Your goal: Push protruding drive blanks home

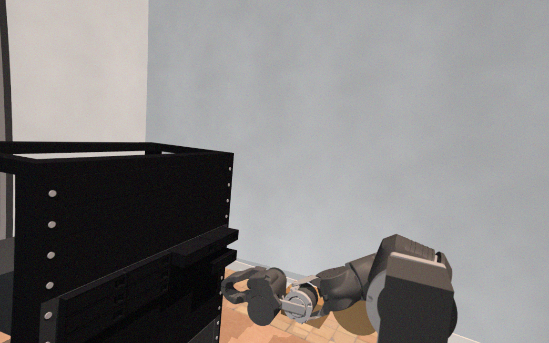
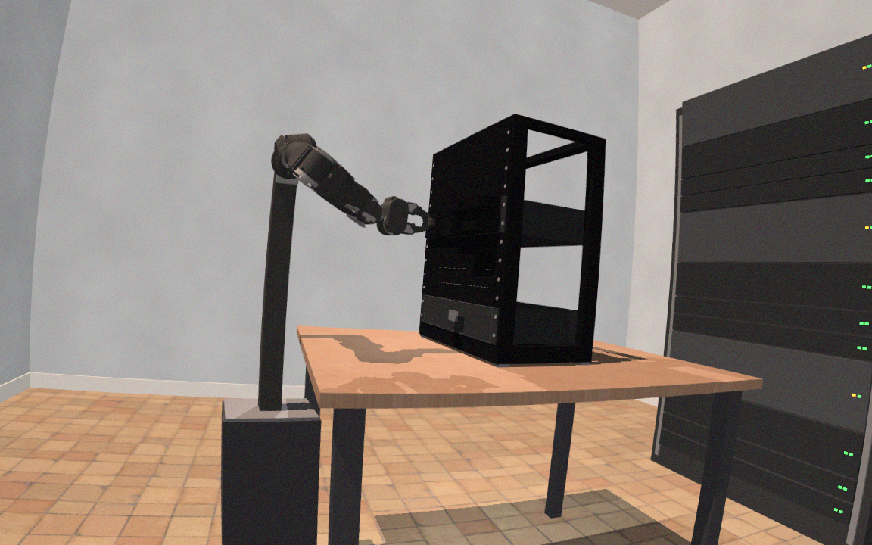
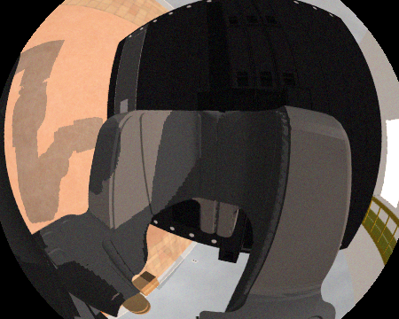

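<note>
The black rack [image 1: 131, 200] [image 2: 508, 338] [image 3: 355, 111] stands upright. In the top view, two adjoining top-row blanks [image 1: 204, 246] stand out toward the far end, and another blank [image 1: 224, 261] stands out below them at the far end. The nearer blanks [image 1: 93, 298] look flush. In the wrist view, the end of a standing-out blank [image 3: 228, 255] shows beyond the fingers. My gripper [image 1: 224, 287] [image 2: 431, 222] [image 3: 225, 175] is shut and empty, near the chassis front, lower than the standing-out blanks in the top view. Contact is unclear, and the fingers hide much of the front.
The rack stands on a wooden table [image 2: 629, 379]. A drawer-like grey panel [image 2: 436, 311] is low in its front. The arm's black pedestal [image 2: 269, 474] stands beside the table. A tall server cabinet [image 2: 778, 237] is at the right. Brown objects [image 1: 355, 317] lie behind the arm.
</note>
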`<state>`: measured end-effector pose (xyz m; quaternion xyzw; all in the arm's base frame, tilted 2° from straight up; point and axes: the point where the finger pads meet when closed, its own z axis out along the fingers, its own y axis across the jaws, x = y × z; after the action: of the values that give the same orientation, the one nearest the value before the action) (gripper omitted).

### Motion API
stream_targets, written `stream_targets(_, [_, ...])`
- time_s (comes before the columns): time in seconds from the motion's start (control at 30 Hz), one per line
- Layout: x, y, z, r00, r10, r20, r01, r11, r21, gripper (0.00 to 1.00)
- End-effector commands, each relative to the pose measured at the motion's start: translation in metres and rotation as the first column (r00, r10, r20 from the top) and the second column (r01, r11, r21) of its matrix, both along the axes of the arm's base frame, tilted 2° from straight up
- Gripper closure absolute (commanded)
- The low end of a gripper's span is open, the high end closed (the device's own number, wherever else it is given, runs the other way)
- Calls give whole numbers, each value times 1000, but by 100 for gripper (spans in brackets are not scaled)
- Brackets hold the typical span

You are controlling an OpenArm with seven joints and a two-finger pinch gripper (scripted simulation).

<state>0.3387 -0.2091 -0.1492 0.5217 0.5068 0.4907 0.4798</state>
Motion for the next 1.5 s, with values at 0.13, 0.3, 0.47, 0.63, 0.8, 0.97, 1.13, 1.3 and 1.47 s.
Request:
stream_targets(0.13, [-6, 9, -3, 999, -37, 27, 38, 998, -44, 100])
stream_targets(0.3, [-7, 10, -5, 999, -38, 24, 39, 998, -45, 100])
stream_targets(0.47, [-3, 10, -6, 999, -40, 22, 41, 998, -45, 100])
stream_targets(0.63, [15, 9, -6, 999, -39, 22, 40, 998, -45, 100])
stream_targets(0.8, [40, 8, -7, 999, -39, 21, 40, 998, -44, 100])
stream_targets(0.97, [51, 7, -7, 999, -39, 21, 40, 998, -44, 100])
stream_targets(1.13, [58, 8, -7, 999, -38, 23, 39, 998, -44, 100])
stream_targets(1.3, [58, 8, -7, 999, -38, 23, 39, 998, -44, 100])
stream_targets(1.47, [58, 8, -7, 999, -38, 23, 39, 998, -44, 100])
